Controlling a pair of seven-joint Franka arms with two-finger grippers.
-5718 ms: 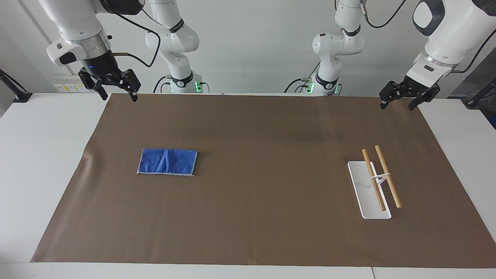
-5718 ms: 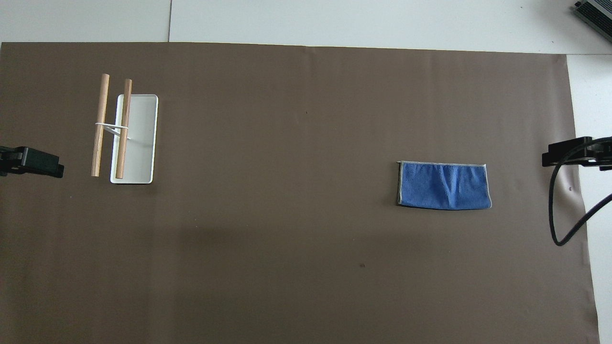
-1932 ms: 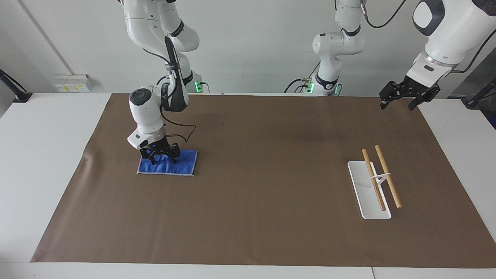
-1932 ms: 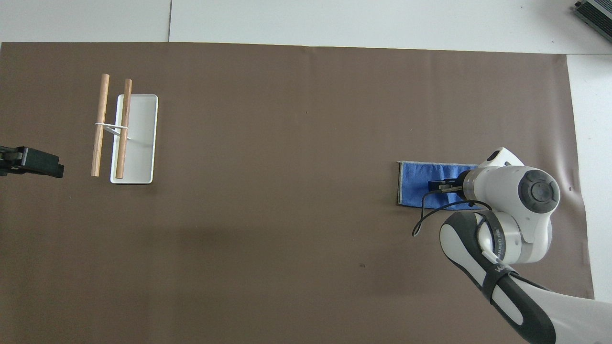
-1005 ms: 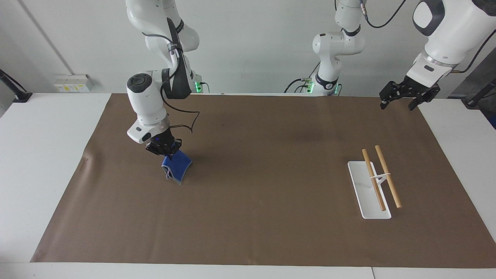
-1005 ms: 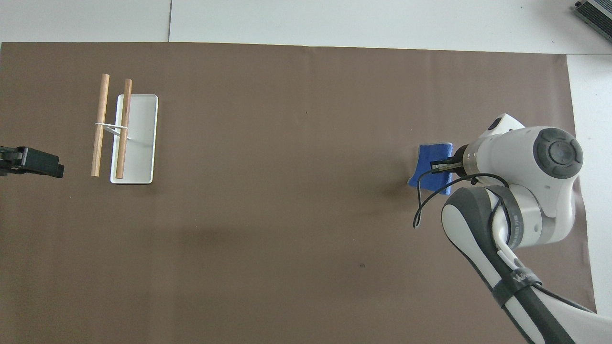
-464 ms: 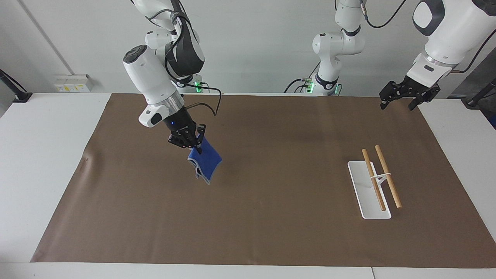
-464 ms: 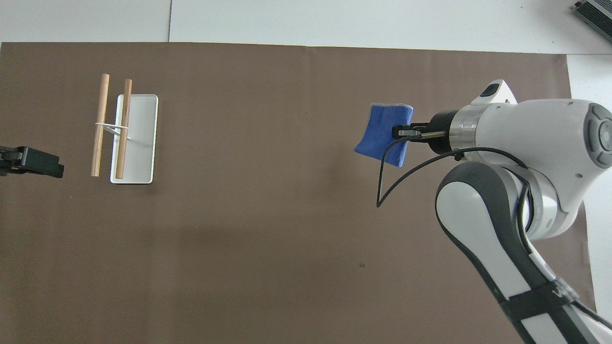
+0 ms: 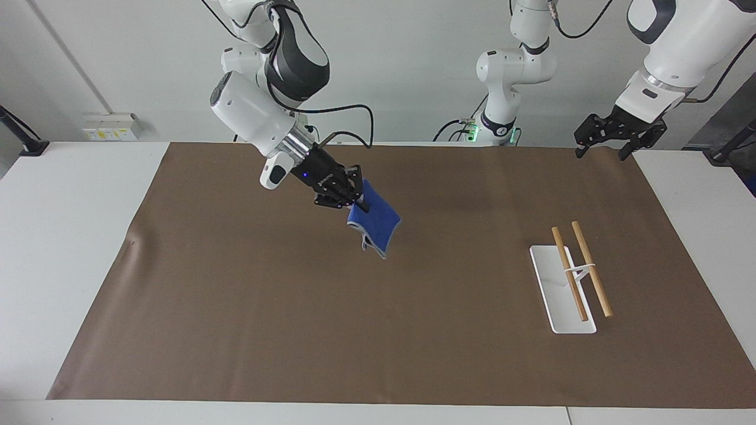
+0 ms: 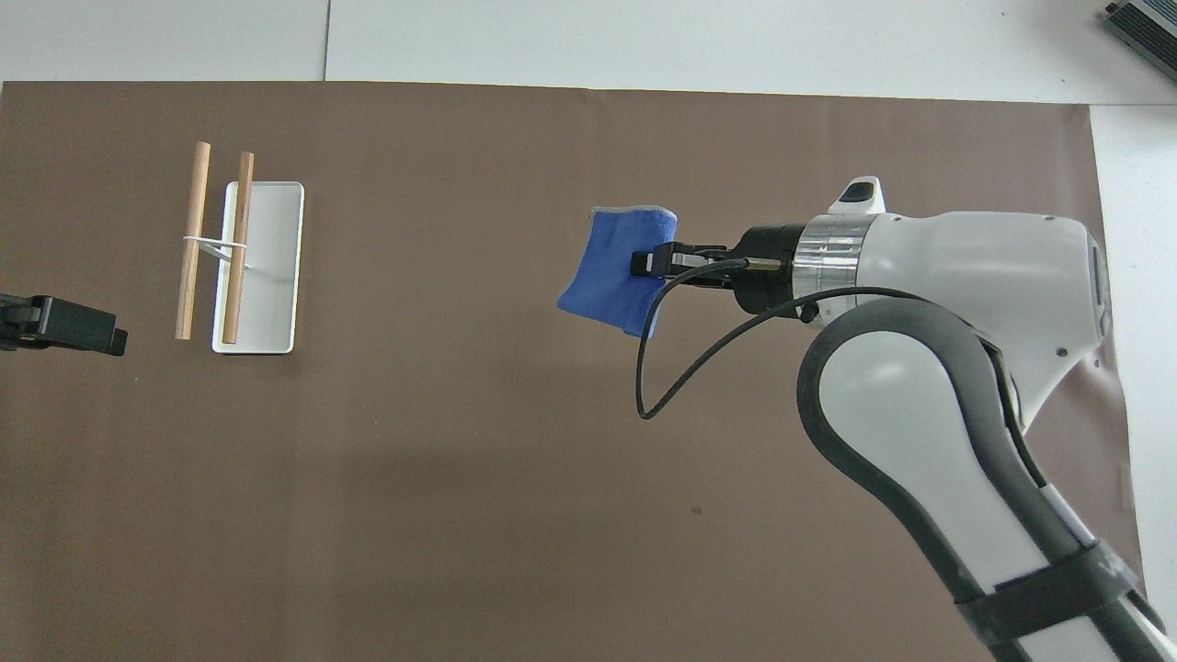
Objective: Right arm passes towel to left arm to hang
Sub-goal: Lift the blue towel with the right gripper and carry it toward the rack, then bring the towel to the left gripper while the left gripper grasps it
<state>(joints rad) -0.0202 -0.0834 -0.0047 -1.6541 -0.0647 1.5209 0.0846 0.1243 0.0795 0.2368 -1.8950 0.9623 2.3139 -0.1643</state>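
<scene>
Facing view
Right gripper: raised over the middle of the brown paper mat, fingers pinched tight on the top edge of the towel.
Towel: hangs clear of the mat from the fingertips, folded on itself, grey trim along its lower edge; how many layers are pinched is hard to make out.
Left gripper: waits in the air over the mat's corner at the left arm's end, fingers spread wide with nothing between them.
Towel rack: white base plate with two wooden rods on a thin white support, well apart from both grippers.

Overhead view
Right gripper: fingertips partly covered by the towel; a black cable loops below the wrist.
Towel: sags away from the fingertips toward the rack.
Left gripper: only a dark tip shows, cut off at the frame edge, beside the towel rack.
Wooden rods: parallel, one over the base plate, one off its edge.
</scene>
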